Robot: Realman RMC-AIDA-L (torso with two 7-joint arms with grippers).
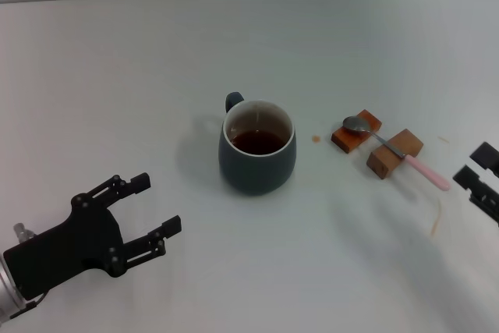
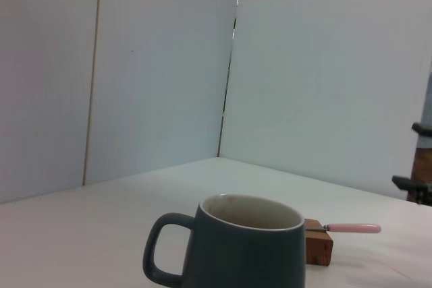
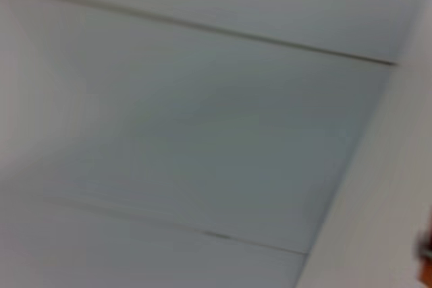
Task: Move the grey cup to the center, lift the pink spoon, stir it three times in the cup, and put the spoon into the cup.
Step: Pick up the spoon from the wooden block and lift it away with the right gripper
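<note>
The grey cup (image 1: 258,155) stands upright at the middle of the white table (image 1: 117,99), with dark brown liquid inside and its handle pointing to the far side. It also shows in the left wrist view (image 2: 239,244). The pink spoon (image 1: 394,150) lies across two small wooden blocks (image 1: 376,143) to the right of the cup, bowl toward the cup, pink handle (image 2: 352,228) pointing right. My left gripper (image 1: 156,210) is open and empty at the front left, apart from the cup. My right gripper (image 1: 477,169) is at the right edge, just beyond the spoon's handle end.
A small brown drip (image 1: 316,139) marks the table between the cup and the blocks. White tiled walls (image 2: 135,65) rise behind the table. The right wrist view shows blurred white wall and part of the table.
</note>
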